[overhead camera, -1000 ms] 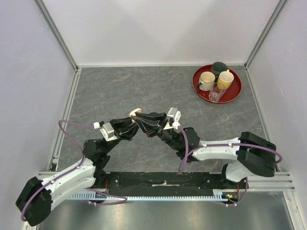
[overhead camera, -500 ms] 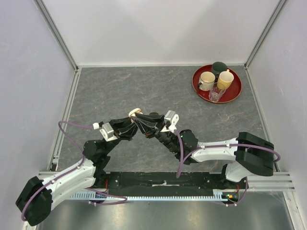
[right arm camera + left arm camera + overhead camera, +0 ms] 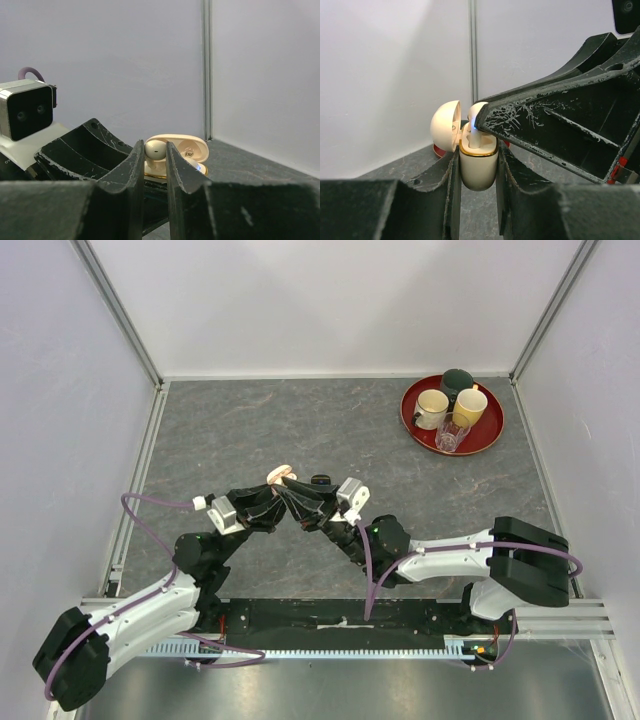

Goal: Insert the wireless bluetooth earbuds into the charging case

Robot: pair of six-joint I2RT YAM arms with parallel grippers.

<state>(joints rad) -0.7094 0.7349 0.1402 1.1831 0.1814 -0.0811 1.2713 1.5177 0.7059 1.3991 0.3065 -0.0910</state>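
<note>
Left wrist view: left gripper (image 3: 477,165) had its jaws closed on the charging case (image 3: 478,167), which stood upright between the fingers at centre frame. The lid (image 3: 445,125) was hinged open to the left. A gold rim ran round the mouth of the case. A cream-white earbud (image 3: 476,111) sat at the mouth with its stem down inside, and a small blue light showed beside the stem. A finger of the other arm reached in from the right and touched the bud.

Right wrist view: right gripper (image 3: 155,154) had its jaws pinched on the earbud at centre frame, with the open case just behind it. How far the bud was seated could not be told.

Overhead view: both grippers met tip to tip just left of centre on the grey table (image 3: 250,430), with the case at their junction. A red tray (image 3: 412,418) carrying cups (image 3: 432,407) sat in the upper right, well apart.
</note>
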